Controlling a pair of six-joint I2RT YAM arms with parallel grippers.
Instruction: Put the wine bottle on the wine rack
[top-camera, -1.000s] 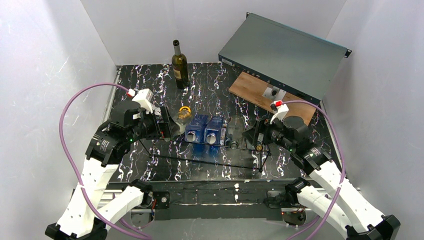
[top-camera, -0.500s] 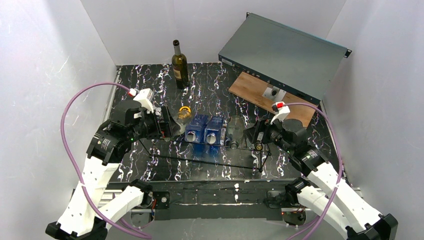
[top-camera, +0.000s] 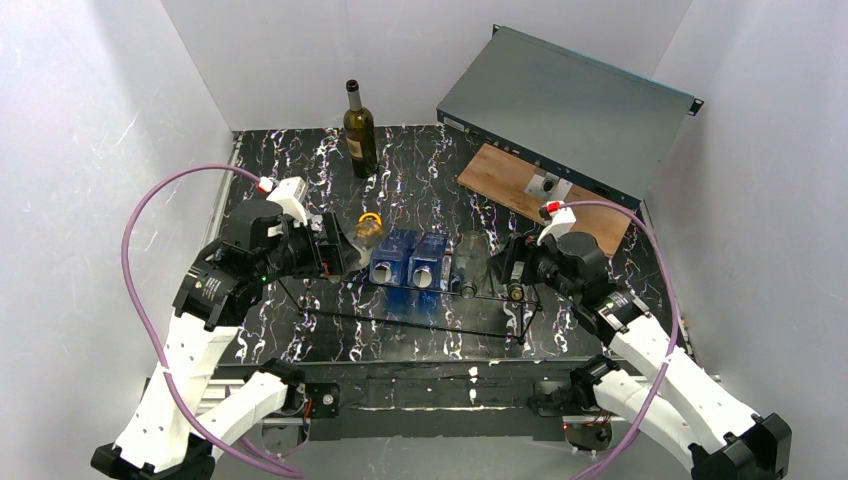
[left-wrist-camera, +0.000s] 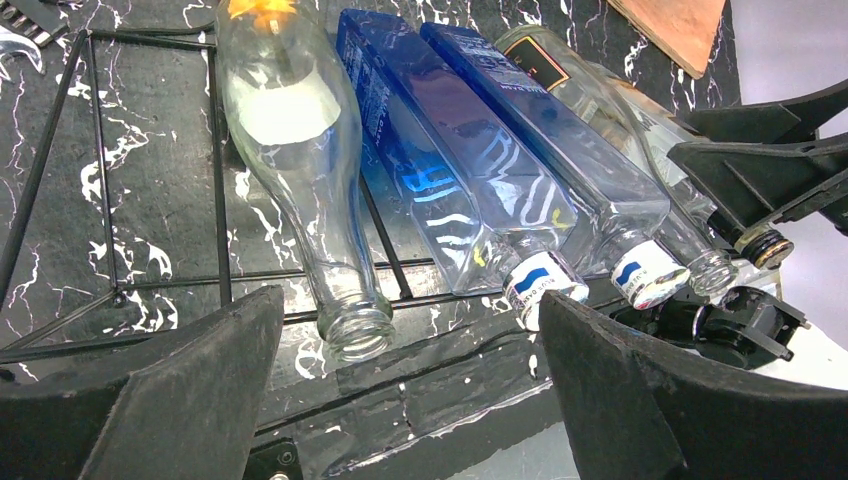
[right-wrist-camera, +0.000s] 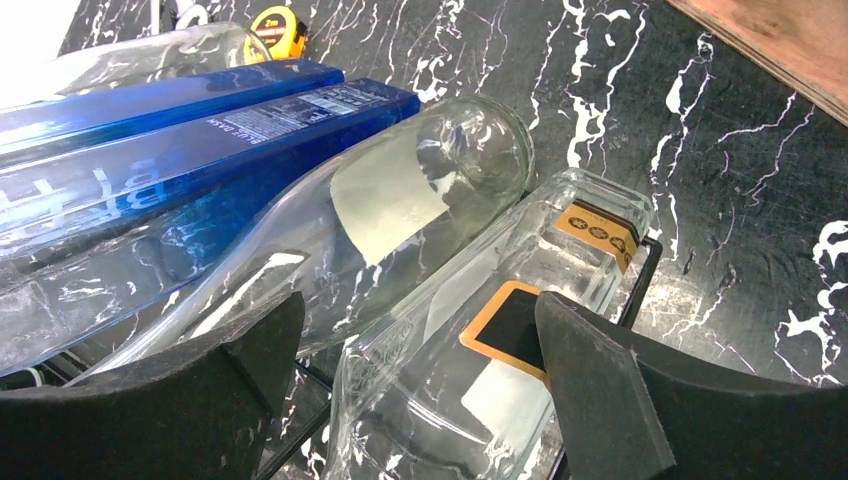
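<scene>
The wine rack (top-camera: 420, 325) of thin black wire lies mid-table with several bottles on it. From the left these are a clear bottle (left-wrist-camera: 290, 130), two blue ones (top-camera: 410, 262) and a round clear one (right-wrist-camera: 400, 200). At the right end lies a clear square bottle (right-wrist-camera: 480, 350) with an orange-edged black label. My right gripper (top-camera: 500, 268) (right-wrist-camera: 420, 300) is open, its fingers straddling that square bottle. My left gripper (top-camera: 335, 252) (left-wrist-camera: 408, 300) stands open at the rack's left end, with nothing between its fingers. A dark wine bottle (top-camera: 360, 130) stands upright at the back.
A grey metal box (top-camera: 570, 105) leans at the back right over a wooden board (top-camera: 510, 185). A yellow tape measure (top-camera: 370, 225) lies just behind the rack. White walls close in on three sides.
The right arm has shifted slightly to the left and its jaws have widened a little around the square bottle. The left arm and the bottles have not moved.
</scene>
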